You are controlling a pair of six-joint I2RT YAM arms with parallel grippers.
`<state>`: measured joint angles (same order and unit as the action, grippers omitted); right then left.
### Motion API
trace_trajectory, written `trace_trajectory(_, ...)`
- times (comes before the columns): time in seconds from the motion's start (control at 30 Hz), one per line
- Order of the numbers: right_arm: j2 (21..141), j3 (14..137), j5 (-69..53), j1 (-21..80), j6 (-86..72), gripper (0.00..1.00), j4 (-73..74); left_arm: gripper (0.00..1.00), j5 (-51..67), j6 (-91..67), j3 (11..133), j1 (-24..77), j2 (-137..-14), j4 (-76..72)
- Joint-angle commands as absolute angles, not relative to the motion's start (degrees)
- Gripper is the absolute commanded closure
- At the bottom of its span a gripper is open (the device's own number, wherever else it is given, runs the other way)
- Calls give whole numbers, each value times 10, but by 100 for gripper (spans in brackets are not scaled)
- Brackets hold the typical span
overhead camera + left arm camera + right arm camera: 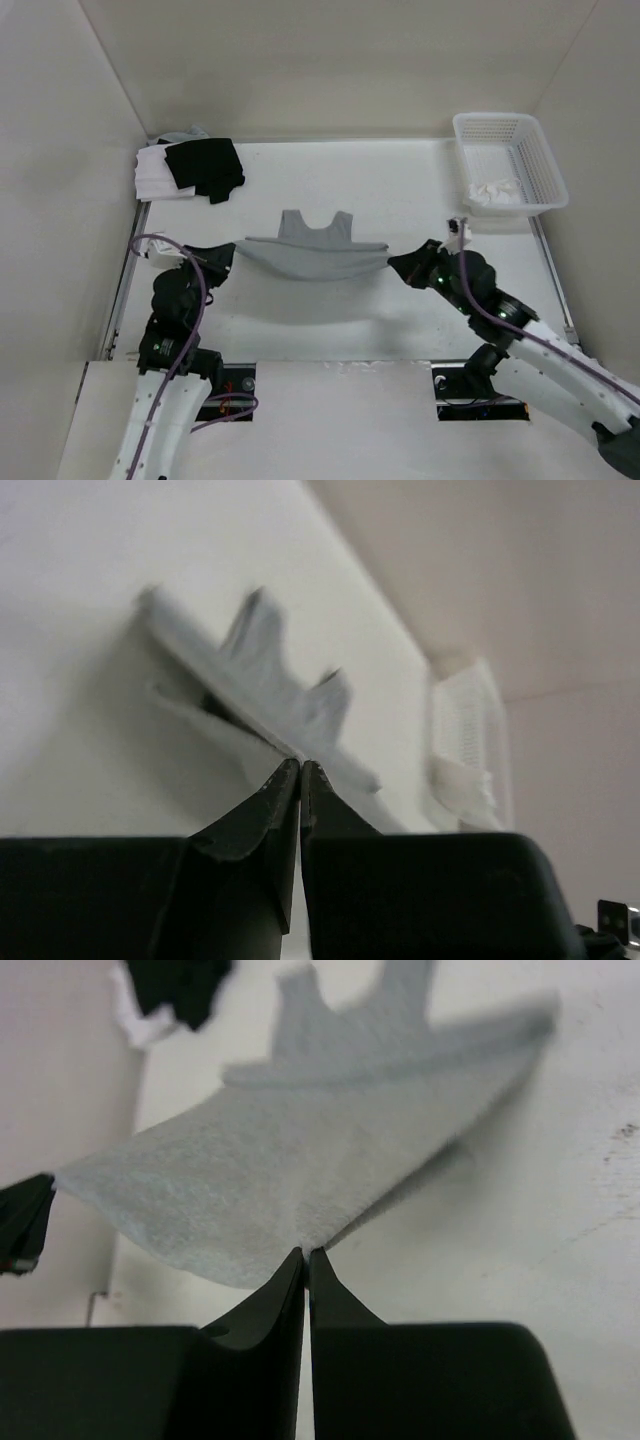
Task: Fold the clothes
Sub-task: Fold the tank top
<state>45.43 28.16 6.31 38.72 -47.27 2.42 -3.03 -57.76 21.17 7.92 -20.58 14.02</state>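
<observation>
Grey tank top [318,255] hung stretched left of the white basket [548,172], hem corners pinched tight by left gripper [236,248] and right gripper [393,264], straps lying flat, so the first fold looked barely begun.

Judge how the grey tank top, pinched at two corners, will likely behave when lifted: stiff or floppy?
Probably floppy: the grey tank top sags between the left gripper and right gripper. Likely light, since thin fingertip pinches hold its edge up. It may slip, as each grip takes only a corner.
</observation>
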Motion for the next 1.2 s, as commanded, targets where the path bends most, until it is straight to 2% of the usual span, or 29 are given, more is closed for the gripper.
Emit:
trace_trajectory(0.0, 329, 364, 161, 445, -451, 95, 218, 100, -62, -523, 337, 103, -152, 222)
trace_trajectory(0.1, 262, 453, 234, 529, -455, 95, 331, 100, -91, -491, 427, 123, -130, 273)
trace_trajectory(0.27, 243, 578, 377, 698, -489, 95, 442, 100, -98, -479, 517, 127, -110, 324)
trace_trajectory(0.37, 254, 600, 450, 801, -498, 94, 455, 100, -90, -480, 518, 121, -107, 337)
trace_trajectory(0.47, 277, 587, 498, 840, -496, 92, 458, 100, -83, -490, 466, 126, -118, 328)
trace_trajectory(0.53, 291, 571, 488, 803, -491, 91, 447, 100, -83, -497, 416, 128, -135, 303)
trace_trajectory(0.6, 312, 544, 432, 718, -462, 91, 412, 100, -83, -500, 368, 128, -166, 260)
trace_trajectory(0.7, 364, 478, 242, 518, -396, 92, 294, 100, -84, -500, 310, 122, -244, 164)
trace_trajectory(0.8, 474, 412, 34, 301, -374, 93, 147, 100, -92, -504, 279, 113, -355, 41)
trace_trajectory(0.87, 574, 398, -19, 213, -375, 93, 60, 100, -102, -505, 279, 103, -435, -30)
trace_trajectory(1.03, 800, 494, -46, 174, -367, 93, -26, 100, -86, -519, 342, 89, -644, -176)
trace_trajectory(1.17, 910, 596, -74, 150, -362, 93, -33, 100, -82, -528, 399, 73, -745, -220)
